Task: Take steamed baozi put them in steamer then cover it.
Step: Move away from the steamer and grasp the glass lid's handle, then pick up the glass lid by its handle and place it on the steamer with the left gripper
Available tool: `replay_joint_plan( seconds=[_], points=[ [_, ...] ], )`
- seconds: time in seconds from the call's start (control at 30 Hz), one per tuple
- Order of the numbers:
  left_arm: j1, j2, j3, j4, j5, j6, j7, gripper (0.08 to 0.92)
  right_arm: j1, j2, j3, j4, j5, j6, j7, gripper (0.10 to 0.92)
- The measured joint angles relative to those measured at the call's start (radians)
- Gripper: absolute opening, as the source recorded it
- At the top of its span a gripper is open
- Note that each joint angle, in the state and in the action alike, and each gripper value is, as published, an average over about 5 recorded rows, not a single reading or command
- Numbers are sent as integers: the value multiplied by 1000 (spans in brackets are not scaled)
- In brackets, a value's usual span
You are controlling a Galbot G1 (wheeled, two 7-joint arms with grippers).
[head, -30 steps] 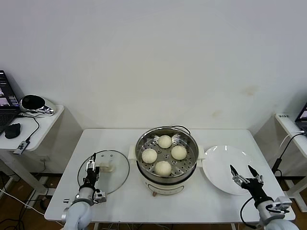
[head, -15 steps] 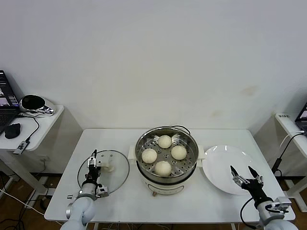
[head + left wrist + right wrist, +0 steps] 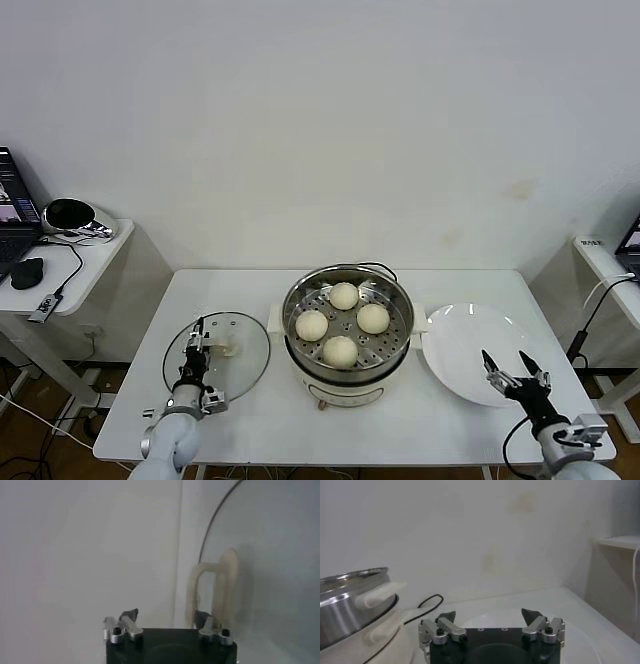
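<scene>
The steamer (image 3: 346,330) stands at the table's middle with four cream-white baozi on its perforated tray (image 3: 344,295) (image 3: 312,324) (image 3: 373,318) (image 3: 340,350). The round glass lid (image 3: 217,357) lies flat on the table to its left. My left gripper (image 3: 198,343) is open and low over the lid, beside the cream handle (image 3: 227,347). In the left wrist view the handle (image 3: 220,585) rises just ahead of one fingertip of the left gripper (image 3: 166,620). My right gripper (image 3: 508,365) is open and empty over the front right of the white plate (image 3: 470,340).
In the right wrist view the steamer (image 3: 347,602), its white side handle (image 3: 380,594) and a black cable (image 3: 427,605) lie ahead of the open right gripper (image 3: 489,616), over the plate (image 3: 510,616). Side tables with electronics (image 3: 70,215) flank the table.
My left gripper has crept a little forward over the lid toward its handle. My right gripper has sunk back slightly. The baozi, steamer and lid have not moved.
</scene>
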Motion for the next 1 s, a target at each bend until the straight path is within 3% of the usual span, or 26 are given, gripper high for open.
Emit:
replay_joint_plan(
  seconds=[0.53, 0.73, 1.0],
  points=[
    [0, 2, 6, 12, -9, 23, -31, 152, -7, 6, 1, 7, -10, 1, -2, 823],
    [18, -3, 6, -23, -18, 70, -34, 143, -3, 11, 7, 16, -6, -2, -3, 823],
    [76, 9, 12, -162, -17, 226, 11, 143, 12, 26, 27, 28, 7, -13, -3, 823]
  ],
)
